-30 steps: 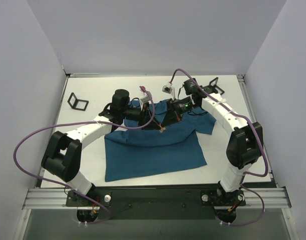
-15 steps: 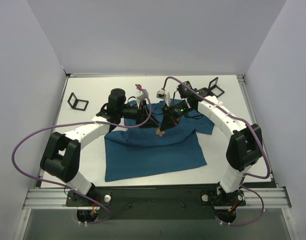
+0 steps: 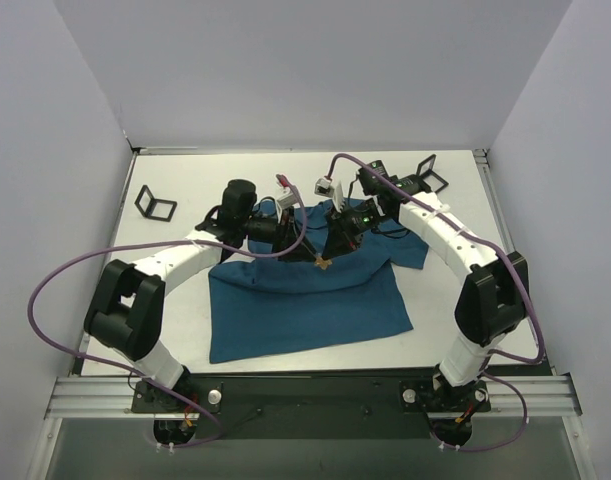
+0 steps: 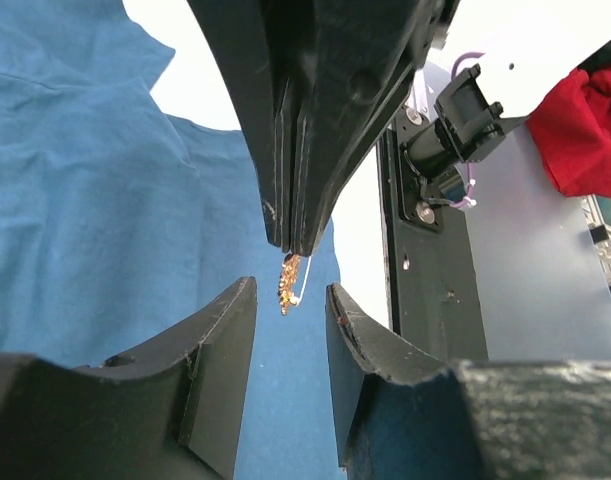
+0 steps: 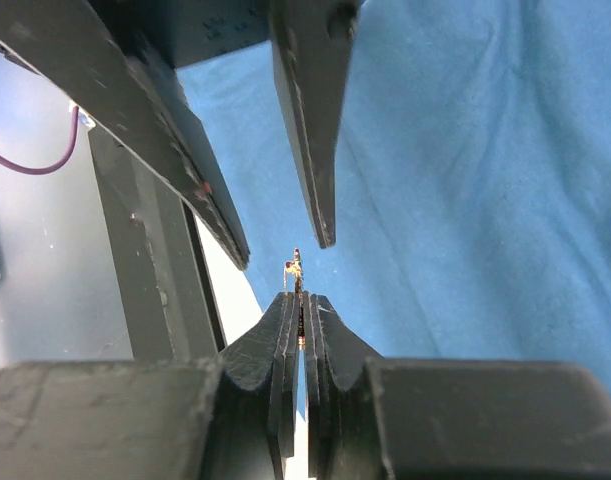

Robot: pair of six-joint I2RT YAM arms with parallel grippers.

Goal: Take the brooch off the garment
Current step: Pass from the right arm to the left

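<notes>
Right tool is pressed together, pinching the brooch at its very tip. The small gold-orange ornament and its thin wire pin stick out beyond the closed fingers. Left tool faces it tip to tip with its fingers spread, holding nothing. From the left wrist view I see the brooch hanging right at the mouth of that gap, between the two spread fingertips but touching neither. Its long axis runs in line with the right tool, pointing toward the left one. Both tools meet over the upper middle of the garment, a dark teal T-shirt spread on the tabletop. The brooch appears lifted off the cloth, though I cannot be certain the pin is fully free. I judge the right arm has the brooch, and the left is close enough to take it or to steady the fabric.
</notes>
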